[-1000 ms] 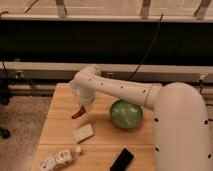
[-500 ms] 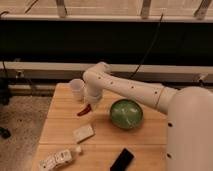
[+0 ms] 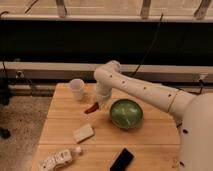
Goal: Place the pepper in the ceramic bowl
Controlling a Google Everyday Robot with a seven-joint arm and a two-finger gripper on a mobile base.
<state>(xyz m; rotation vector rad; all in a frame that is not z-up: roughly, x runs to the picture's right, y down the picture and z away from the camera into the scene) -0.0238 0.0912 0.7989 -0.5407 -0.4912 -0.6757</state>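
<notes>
A wooden table (image 3: 60,125) carries a small white cup (image 3: 77,89) near its far left edge. Toward the front left lies a pale rectangular block (image 3: 83,133). At the front left corner a white bottle (image 3: 60,159) lies on its side. A flat black object (image 3: 122,159) rests at the front edge. The tool (image 3: 101,103) hangs over the table just right of the cup.

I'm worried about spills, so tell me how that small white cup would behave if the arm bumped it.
The white cup looks light and taller than wide, so it would probably tip or slide. It stands near the table edge and could fall. The gripper, holding the pepper, is close beside it.
</notes>
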